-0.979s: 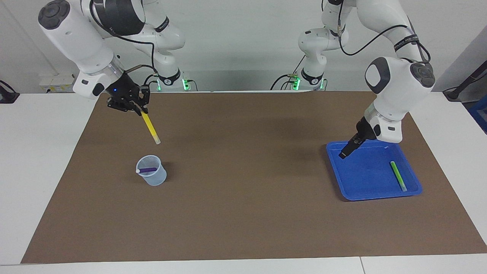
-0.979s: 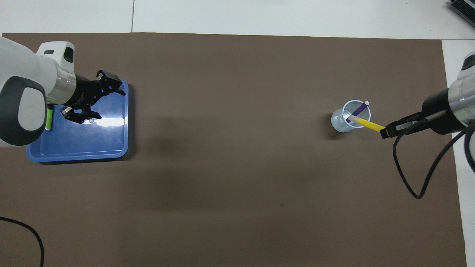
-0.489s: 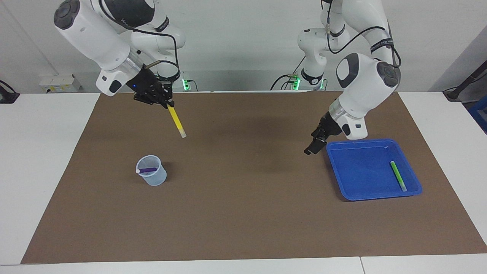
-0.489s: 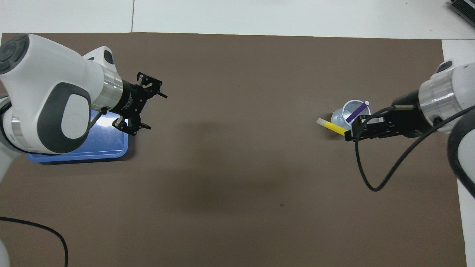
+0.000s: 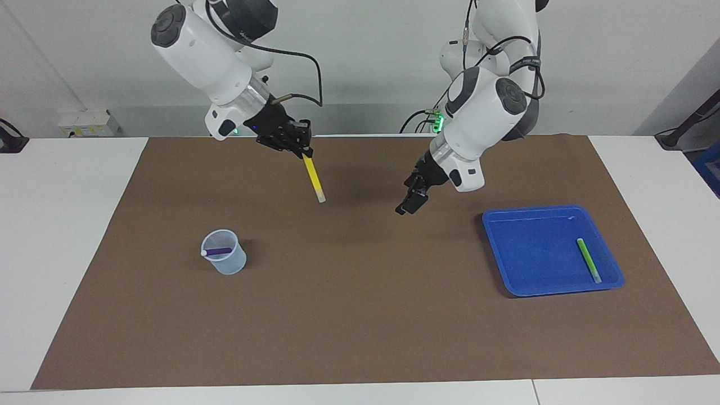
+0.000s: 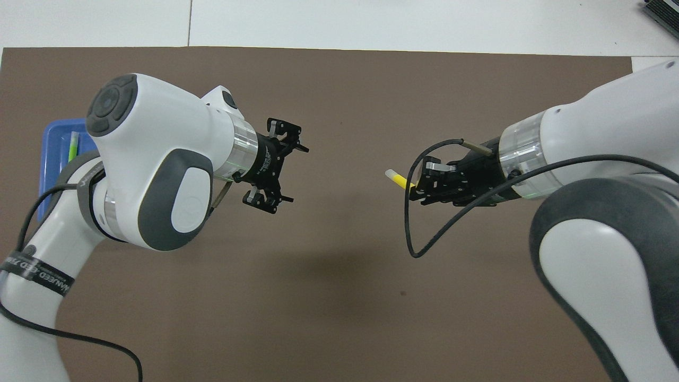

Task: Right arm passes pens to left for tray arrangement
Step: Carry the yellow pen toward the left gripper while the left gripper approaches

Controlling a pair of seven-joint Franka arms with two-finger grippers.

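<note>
My right gripper (image 5: 304, 154) (image 6: 419, 188) is shut on the yellow pen (image 5: 313, 179) (image 6: 398, 179) and holds it in the air over the mat's middle, pale tip down and toward the left gripper. My left gripper (image 5: 409, 202) (image 6: 286, 170) is open and empty, in the air over the mat's middle, a gap away from the pen's tip. The green pen (image 5: 588, 260) (image 6: 72, 147) lies in the blue tray (image 5: 523, 259) (image 6: 50, 154) at the left arm's end. The purple pen (image 5: 216, 251) stands in a pale-blue cup (image 5: 225, 260).
A brown mat (image 5: 360, 315) (image 6: 339, 297) covers the table. The cup stands toward the right arm's end; in the overhead view it is hidden under the right arm. White table shows around the mat.
Both arms have swung toward the mat's middle. The right gripper carried the yellow pen away from over the cup. The left gripper left the tray and came toward the pen.
</note>
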